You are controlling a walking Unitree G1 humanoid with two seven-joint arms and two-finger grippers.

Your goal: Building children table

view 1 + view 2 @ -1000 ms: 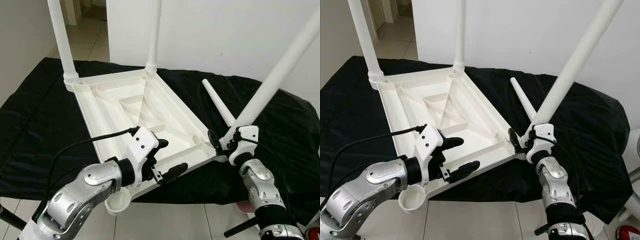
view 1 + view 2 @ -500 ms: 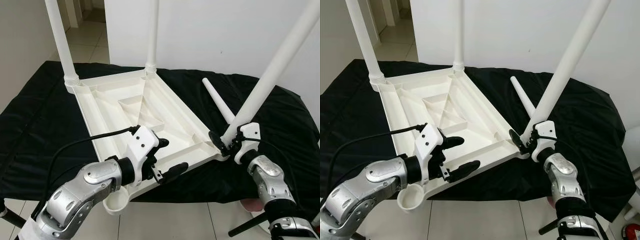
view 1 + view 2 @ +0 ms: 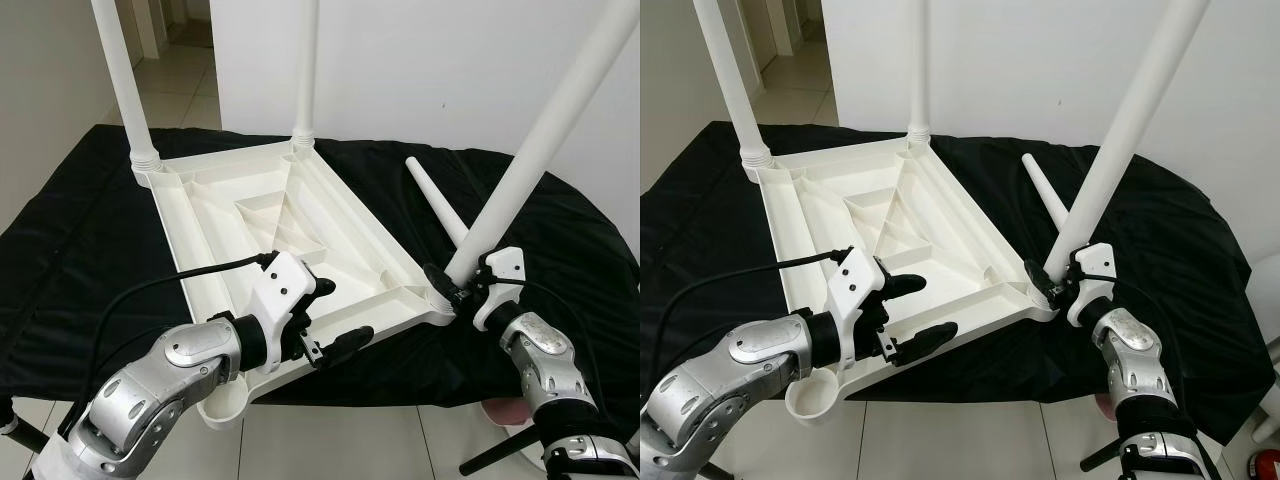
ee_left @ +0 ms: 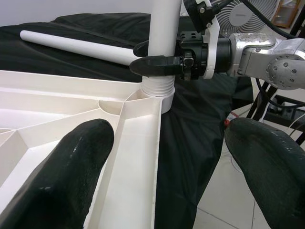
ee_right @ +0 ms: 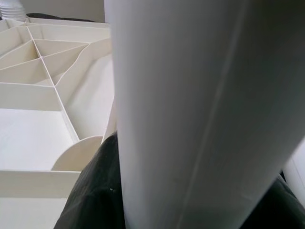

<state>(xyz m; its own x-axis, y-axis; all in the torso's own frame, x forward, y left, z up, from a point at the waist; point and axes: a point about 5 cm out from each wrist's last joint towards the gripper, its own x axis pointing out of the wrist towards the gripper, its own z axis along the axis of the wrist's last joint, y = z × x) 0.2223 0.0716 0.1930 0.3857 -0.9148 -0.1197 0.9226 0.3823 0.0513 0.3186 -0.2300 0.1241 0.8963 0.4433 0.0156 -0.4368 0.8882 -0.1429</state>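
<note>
The right gripper (image 3: 452, 290) clamps its black fingers around the threaded base of a white table leg (image 3: 540, 150), holding that leg tilted at the near corner socket (image 4: 153, 98) of an upturned white children's tabletop (image 3: 270, 215). The leg's foot sits at the socket mouth just ahead of the gripper, but whether the threads have caught cannot be told.

Across the near edge from it, the left gripper (image 3: 330, 315) hangs with fingers spread wide, one finger (image 4: 71, 162) over the ribbed underside and the other (image 4: 269, 162) past the rim, bracing nothing.

Beyond the right gripper a loose fourth leg (image 3: 435, 205) lies on the black cloth (image 3: 80, 230) that covers the work surface. At the tabletop's far corners two fitted legs (image 3: 120, 75) stand upright.

The step in hand looks to be seating the third leg. The next move likely calls for bringing it upright, square to the socket, then turning it while the left gripper steadies the tabletop.
</note>
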